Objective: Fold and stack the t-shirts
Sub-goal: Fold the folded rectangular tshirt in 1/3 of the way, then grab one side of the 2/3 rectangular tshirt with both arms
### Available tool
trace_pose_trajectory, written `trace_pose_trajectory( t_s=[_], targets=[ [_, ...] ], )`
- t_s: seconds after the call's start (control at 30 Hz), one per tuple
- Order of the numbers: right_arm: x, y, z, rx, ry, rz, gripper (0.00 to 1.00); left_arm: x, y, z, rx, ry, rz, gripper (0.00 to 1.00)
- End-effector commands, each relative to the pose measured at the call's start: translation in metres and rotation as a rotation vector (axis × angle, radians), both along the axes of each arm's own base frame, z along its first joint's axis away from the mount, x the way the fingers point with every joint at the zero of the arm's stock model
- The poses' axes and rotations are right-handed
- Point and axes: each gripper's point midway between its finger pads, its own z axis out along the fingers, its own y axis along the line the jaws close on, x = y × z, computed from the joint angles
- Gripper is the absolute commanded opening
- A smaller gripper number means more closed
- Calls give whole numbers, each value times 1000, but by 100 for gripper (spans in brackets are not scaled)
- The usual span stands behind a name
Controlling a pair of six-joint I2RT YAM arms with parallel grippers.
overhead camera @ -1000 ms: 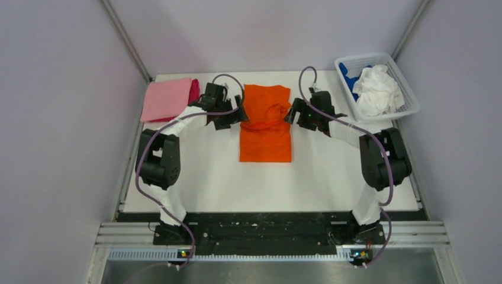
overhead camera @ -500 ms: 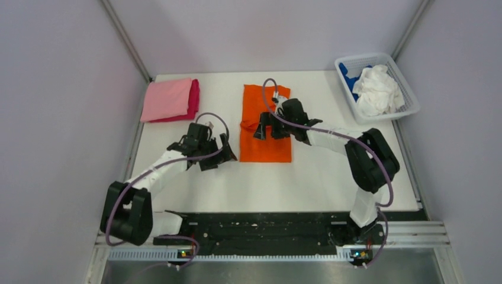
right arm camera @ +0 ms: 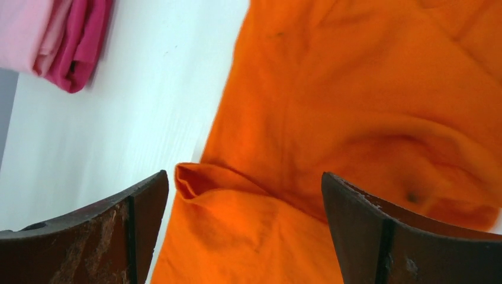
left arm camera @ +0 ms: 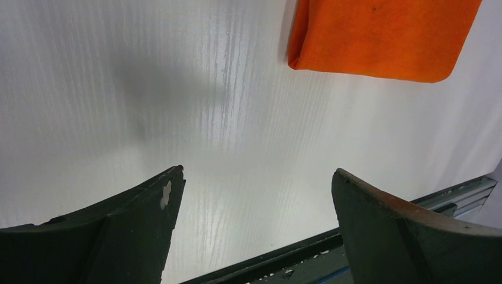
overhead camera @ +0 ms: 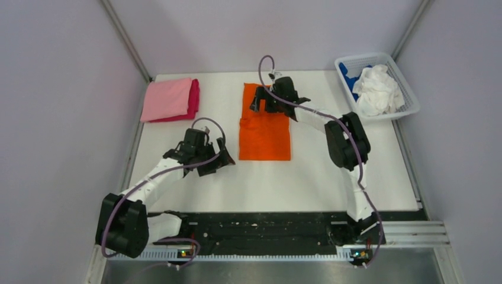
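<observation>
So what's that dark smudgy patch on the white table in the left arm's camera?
Left wrist view: a soft shadow on the table, likely cast by the left arm, ahead of the open left pincer. Right wrist view: even light; the orange t-shirt has darker shading in its folds. Top view: no strong glare.

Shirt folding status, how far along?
Done: pink t-shirt and magenta t-shirt folded, stacked far left. In hand: orange t-shirt lies partly folded; right gripper open over it, left gripper open over the table. Left: white t-shirt and blue t-shirt in the basket.
</observation>
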Motion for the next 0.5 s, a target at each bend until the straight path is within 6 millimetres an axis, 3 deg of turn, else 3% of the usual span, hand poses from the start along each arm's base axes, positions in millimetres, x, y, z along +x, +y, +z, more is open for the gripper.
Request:
trace_pose_trajectory(
  t_s=[0.0, 0.1, 0.2, 0.3, 0.37, 0.47],
  targets=[
    [-13, -26, 53, 8, -96, -47, 99, 18, -15, 12, -63, -53, -25, 98],
    [-54, -59, 56, -5, -86, -123, 99, 31, -25, 9, -96, -57, -33, 95],
    [-105, -94, 42, 0, -5, -194, 98, 47, -36, 5, -124, -49, -40, 89],
    [-149, -115, 17, 25, 70, -222, 95, 58, -41, -2, -124, -32, -44, 84],
    [-169, -125, 3, 26, 116, -240, 88, 62, -45, -6, -124, -20, -53, 79],
    [-187, -128, -17, 22, 186, -231, 69, 64, -52, -16, -122, 3, -66, 67]
  ],
)
